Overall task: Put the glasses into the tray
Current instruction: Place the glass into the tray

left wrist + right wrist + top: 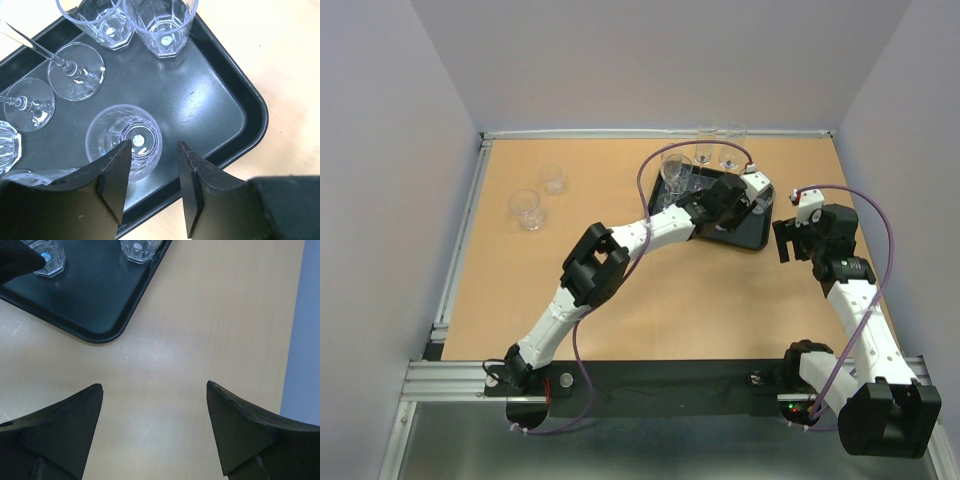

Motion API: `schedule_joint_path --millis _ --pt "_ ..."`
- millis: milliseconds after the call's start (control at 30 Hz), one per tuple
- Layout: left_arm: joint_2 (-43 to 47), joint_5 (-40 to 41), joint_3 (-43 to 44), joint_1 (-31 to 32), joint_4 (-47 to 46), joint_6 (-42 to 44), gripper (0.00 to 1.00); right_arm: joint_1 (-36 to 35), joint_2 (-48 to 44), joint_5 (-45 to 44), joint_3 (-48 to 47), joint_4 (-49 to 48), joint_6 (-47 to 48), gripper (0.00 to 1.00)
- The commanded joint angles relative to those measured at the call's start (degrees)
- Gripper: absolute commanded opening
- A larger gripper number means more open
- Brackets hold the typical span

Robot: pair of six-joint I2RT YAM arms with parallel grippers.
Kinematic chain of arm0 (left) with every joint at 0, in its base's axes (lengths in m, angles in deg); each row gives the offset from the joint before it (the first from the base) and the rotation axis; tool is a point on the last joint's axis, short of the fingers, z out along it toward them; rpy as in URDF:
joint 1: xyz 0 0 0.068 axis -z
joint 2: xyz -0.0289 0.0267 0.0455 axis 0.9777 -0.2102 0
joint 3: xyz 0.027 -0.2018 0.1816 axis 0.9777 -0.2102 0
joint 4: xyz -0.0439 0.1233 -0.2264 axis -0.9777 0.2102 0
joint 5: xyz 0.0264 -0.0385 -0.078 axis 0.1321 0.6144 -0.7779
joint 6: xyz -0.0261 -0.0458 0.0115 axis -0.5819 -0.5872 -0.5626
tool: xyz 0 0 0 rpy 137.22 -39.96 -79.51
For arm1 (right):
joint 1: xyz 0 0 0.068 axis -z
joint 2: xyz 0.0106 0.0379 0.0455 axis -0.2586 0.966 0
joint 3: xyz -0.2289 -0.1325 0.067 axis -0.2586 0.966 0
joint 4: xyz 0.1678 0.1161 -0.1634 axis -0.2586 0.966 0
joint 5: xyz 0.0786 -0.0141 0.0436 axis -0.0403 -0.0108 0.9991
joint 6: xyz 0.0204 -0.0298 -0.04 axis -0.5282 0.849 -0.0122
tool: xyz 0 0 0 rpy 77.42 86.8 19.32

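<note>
The black tray [752, 238] lies at the back right of the table. On the tray [210, 100] stand two tumblers [162, 22] at its far end, two stemmed glasses [76, 77] and a short tumbler [125, 140]. My left gripper [155, 150] hovers over that short tumbler with its jaws apart. One finger overlaps the rim and the other stands clear of it, so nothing is gripped. My right gripper [155, 387] is wide open over bare table beside the tray's corner [100, 305]. Two more tumblers [527, 208] stand on the table at the left.
Two stemmed glasses [705, 145] stand on the table just behind the tray, near the back wall. A metal rail [460, 240] runs along the table's left edge. The left arm [595, 265] stretches diagonally across the middle of the table.
</note>
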Motion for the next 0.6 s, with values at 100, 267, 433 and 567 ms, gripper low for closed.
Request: schedule_joint_path --millis 100,267,433,567 --pt "10.76 1.80 0.30 -0.27 -4.41 -1.06 0.58 0.45 -1.53 0.10 0.19 -2.40 -0.45 0.89" --pt "19.62 3.39 -8.66 -0.27 -8.63 -1.32 0.64 0.45 -1.88 0.45 0.28 -2.40 -0.19 0.89" --pt "27.37 4.35 -17.52 -0.45 -10.83 -1.94 0.66 0.45 -1.97 0.98 0.37 -2.40 0.16 0.89" --pt "35.10 5.32 -26.32 -1.24 -12.94 -3.43 0.68 0.45 -2.15 2.03 0.37 -2.31 0.34 0.89"
